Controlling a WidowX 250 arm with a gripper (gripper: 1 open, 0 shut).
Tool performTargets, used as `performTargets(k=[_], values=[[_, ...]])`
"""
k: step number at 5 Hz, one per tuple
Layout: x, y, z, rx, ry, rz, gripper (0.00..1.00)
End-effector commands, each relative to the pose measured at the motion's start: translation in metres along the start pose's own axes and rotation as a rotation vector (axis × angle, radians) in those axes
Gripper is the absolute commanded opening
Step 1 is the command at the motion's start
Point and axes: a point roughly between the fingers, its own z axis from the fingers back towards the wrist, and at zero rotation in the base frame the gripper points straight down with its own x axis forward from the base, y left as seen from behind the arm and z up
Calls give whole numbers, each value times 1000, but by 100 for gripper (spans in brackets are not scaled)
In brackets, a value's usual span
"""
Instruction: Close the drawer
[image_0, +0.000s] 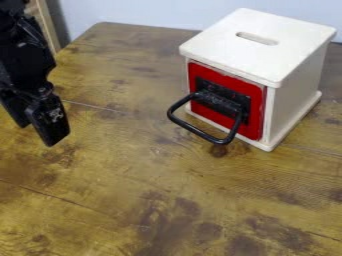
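Note:
The drawer (221, 97) has a red front with a black panel and sits in a pale wooden cube box (261, 50) with a slot in its top, at the upper right. Its black wire loop handle (201, 121) hangs out towards the table's middle. The red front looks about level with the box's face. My gripper (38, 115) hangs at the far left, pointing down, well apart from the handle. Its black fingers (51, 122) stand apart with nothing between them. The arm's upper part runs out of the picture's left edge.
The worn wooden table (160, 200) stretches across the view, with its far edge behind the box. A pale upright post (48, 22) stands at the back left behind the arm.

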Motion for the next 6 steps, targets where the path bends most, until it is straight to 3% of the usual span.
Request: performTargets(k=[1,3,6], values=[[9,-5,14,24,-48,16,100],[11,17,-13,22,-43,28,100],[-2,18,10,37,-60,52,100]])
